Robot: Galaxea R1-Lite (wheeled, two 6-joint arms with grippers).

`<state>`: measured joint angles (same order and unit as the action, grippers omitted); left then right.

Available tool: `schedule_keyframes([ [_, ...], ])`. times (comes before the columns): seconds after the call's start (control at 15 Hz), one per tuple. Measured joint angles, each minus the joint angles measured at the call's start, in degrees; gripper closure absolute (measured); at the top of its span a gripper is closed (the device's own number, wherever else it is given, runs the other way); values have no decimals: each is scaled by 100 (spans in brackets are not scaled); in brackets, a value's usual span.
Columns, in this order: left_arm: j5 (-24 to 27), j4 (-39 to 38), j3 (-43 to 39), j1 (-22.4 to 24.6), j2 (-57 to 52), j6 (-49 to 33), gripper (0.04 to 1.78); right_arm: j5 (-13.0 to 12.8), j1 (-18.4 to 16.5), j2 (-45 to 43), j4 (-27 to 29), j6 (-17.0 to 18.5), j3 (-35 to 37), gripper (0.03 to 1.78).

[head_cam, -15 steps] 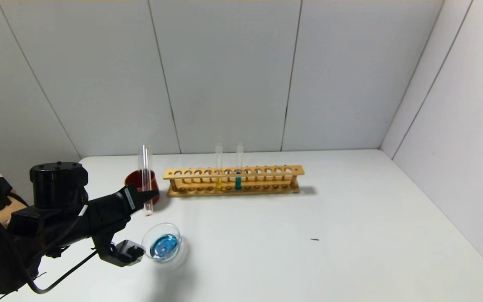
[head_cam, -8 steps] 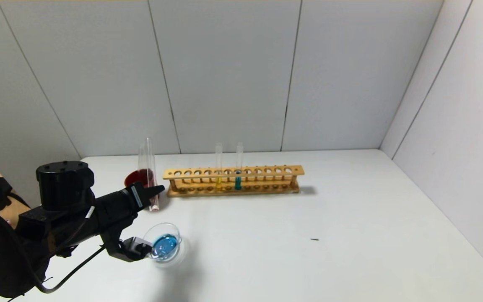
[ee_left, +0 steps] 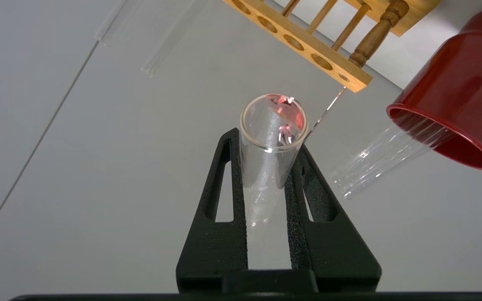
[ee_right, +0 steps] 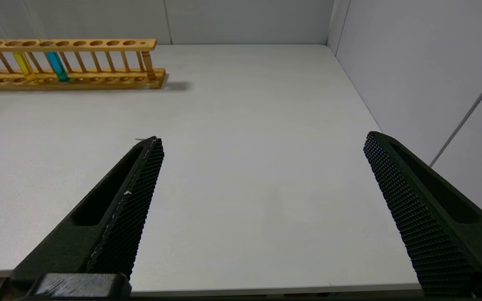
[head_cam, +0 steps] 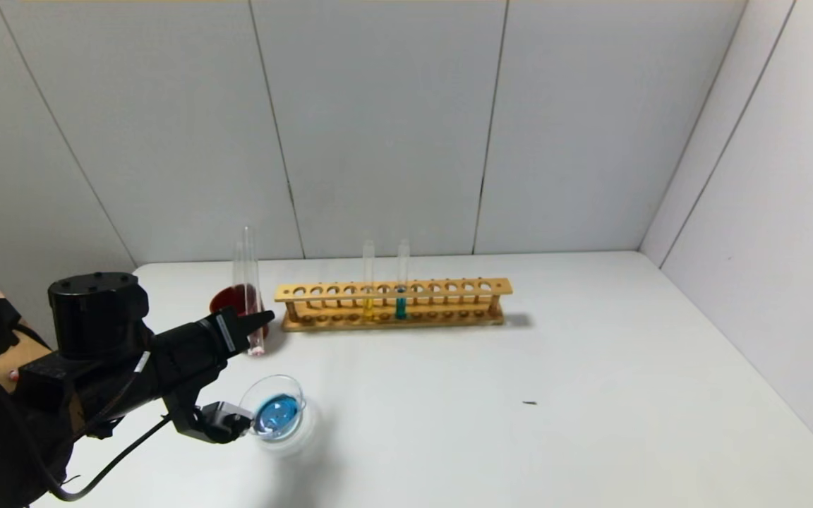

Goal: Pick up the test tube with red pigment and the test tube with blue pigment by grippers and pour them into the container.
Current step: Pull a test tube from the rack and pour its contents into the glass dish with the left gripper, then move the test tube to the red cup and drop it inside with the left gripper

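One nearly emptied test tube with red pigment (head_cam: 250, 296) is clamped upright in the left gripper (head_cam: 255, 326), just before the red cup (head_cam: 230, 302). At its 6 o'clock, blue liquid is held in the container (head_cam: 276, 413). Parked well above the table, the right gripper (ee_right: 262, 188) is spread wide, holding nothing.

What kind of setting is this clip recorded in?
Probably a mock chemistry bench: a white table enclosed by plain grey panels, a wooden test tube rack and a glass dish of blue liquid. The left gripper holds a test tube.
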<state>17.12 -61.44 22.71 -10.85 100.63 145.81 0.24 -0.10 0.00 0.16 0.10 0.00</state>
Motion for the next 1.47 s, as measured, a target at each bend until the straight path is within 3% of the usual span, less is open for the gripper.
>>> schedule_keyframes([
  [0.47, -12, -41, 18, 7, -33, -188, 151, 0, 0, 0, 0, 0, 0, 6],
  [0.67, -232, -85, 217, -30, -182, -1232, 151, -2, 0, 0, 2, 0, 0, 6],
  [0.87, -984, -352, 705, -254, -614, -2892, 151, -2, 0, 0, 0, -2, 0, 6],
  [1.27, -3760, -330, 768, -610, -1566, -6439, 151, -2, 0, 0, 2, 0, 0, 6],
  [1.47, -4263, -110, 527, -624, -1585, -8344, 151, 0, 0, 0, 2, 0, 0, 6],
])
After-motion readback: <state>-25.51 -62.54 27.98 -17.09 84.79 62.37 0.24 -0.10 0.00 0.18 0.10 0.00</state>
